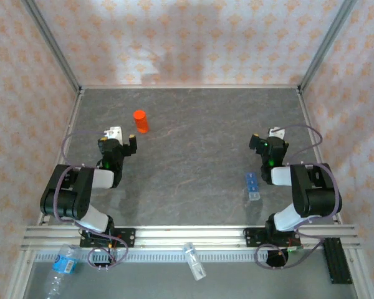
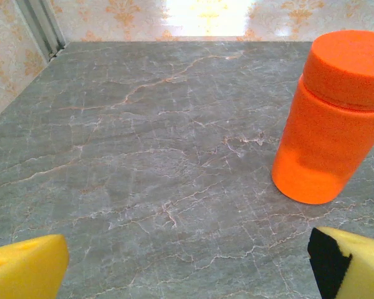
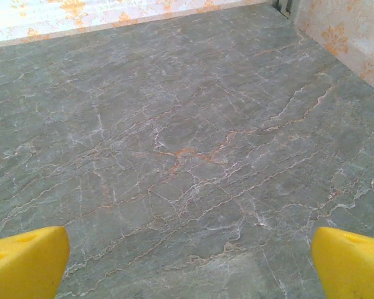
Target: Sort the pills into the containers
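In the overhead view, the blue pill organizer (image 1: 252, 185) lies on the grey marbled table (image 1: 193, 162) in the lower right of the frame. It is a short strip running up and down the picture, just left of the right arm's pale forearm. The right gripper (image 1: 269, 141) sits higher in the frame than the strip and apart from it, so the organizer is not between its jaws. In the right wrist view, the right gripper (image 3: 187, 265) stands released, with its yellow fingertips (image 3: 25, 261) in the two bottom corners and bare table between them.

The left gripper (image 1: 121, 140) is at the left of the overhead frame, well apart from the organizer. Its jaws are also spread wide and grasp nothing. The left wrist view shows the left gripper (image 2: 187, 268) with yellow fingertips (image 2: 22, 268) at the bottom corners. An orange vial (image 2: 327, 121) stands upright, capped, at the right edge of that frame, above the right fingertip. Overhead, the vial (image 1: 140, 121) stands just above and right of the left gripper.

A plastic water bottle (image 1: 61, 265) lies in the lower left corner, off the table.
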